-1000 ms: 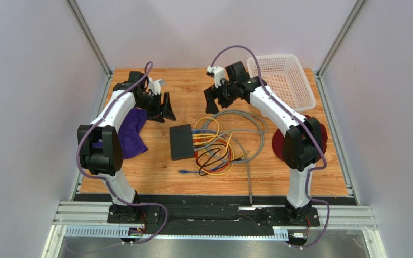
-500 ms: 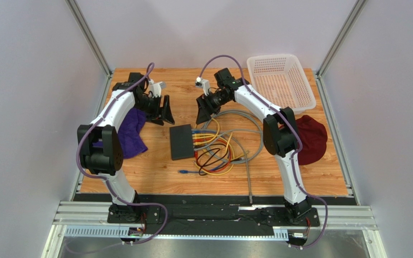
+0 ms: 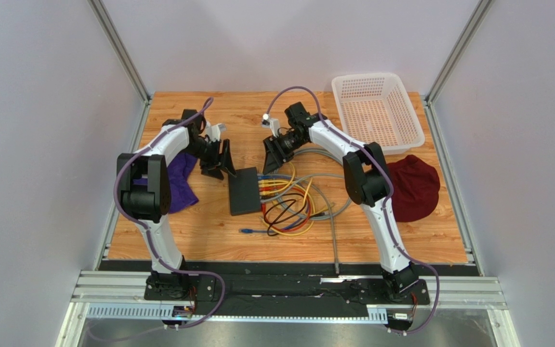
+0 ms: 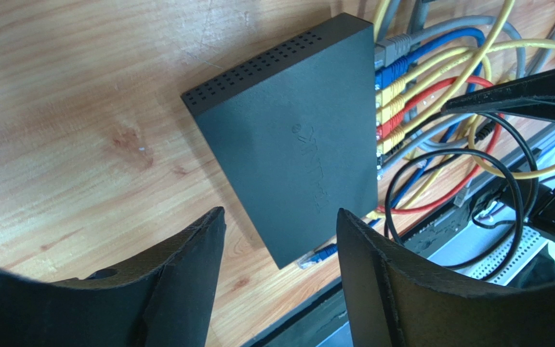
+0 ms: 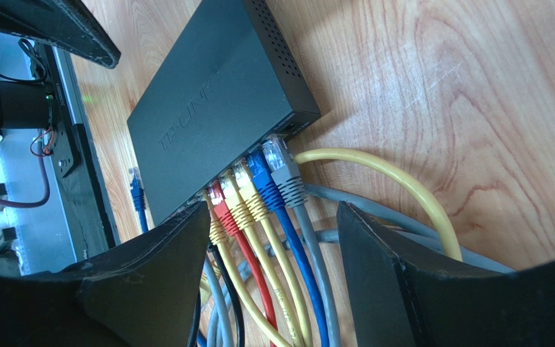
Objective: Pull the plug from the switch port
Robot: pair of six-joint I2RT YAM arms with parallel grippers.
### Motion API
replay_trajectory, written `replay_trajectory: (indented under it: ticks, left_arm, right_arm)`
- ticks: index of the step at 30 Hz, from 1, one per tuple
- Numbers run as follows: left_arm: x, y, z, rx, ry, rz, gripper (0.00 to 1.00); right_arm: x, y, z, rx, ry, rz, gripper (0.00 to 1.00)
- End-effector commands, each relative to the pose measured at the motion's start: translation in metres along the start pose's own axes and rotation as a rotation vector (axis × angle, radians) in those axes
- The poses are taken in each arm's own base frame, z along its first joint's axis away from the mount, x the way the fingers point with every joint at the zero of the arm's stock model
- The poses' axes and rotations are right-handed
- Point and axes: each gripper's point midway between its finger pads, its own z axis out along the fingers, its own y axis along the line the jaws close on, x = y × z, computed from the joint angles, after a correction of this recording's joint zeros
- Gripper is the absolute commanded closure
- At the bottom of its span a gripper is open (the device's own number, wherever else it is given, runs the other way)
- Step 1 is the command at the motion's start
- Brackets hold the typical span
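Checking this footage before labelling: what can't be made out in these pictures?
- Top view: which ports of the switch are filled; too small.
- Right wrist view: plugs beyond the red plug, hidden behind the right fingers; cables cut off by the bottom edge.
- Left wrist view: the switch's port face, seen edge-on.

Flat matte black switch, lying level, grey, blue, yellow, red plugs seated along one edge

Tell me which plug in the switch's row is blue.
The blue plug, second from the row's end, between the grey end plug and a yellow one.
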Motion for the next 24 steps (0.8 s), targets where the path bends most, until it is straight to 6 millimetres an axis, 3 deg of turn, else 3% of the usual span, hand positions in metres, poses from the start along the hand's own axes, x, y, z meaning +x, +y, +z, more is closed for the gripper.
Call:
replay_trajectory:
  ticks: [1,12,20,24]
  left_arm:
    - [-0.003,0.008,0.011,0.001,0.007,-0.016,0.34]
    - [-0.003,0.011,0.032,0.029,0.072,-0.014,0.36]
    - [-0.002,0.012,0.034,0.028,0.09,-0.017,0.48]
    - [0.001,0.013,0.034,0.013,0.098,-0.013,0.5]
  right_arm:
    - [-0.021,0.011,0.002,-0.04,-0.051,-0.031,0.33]
    - [-0.004,0.006,0.013,-0.082,-0.015,0.005,0.36]
    - [-0.022,0.005,0.022,-0.095,-0.059,0.01,0.41]
    - [-0.032,0.006,0.015,-0.06,-0.071,-0.015,0.45]
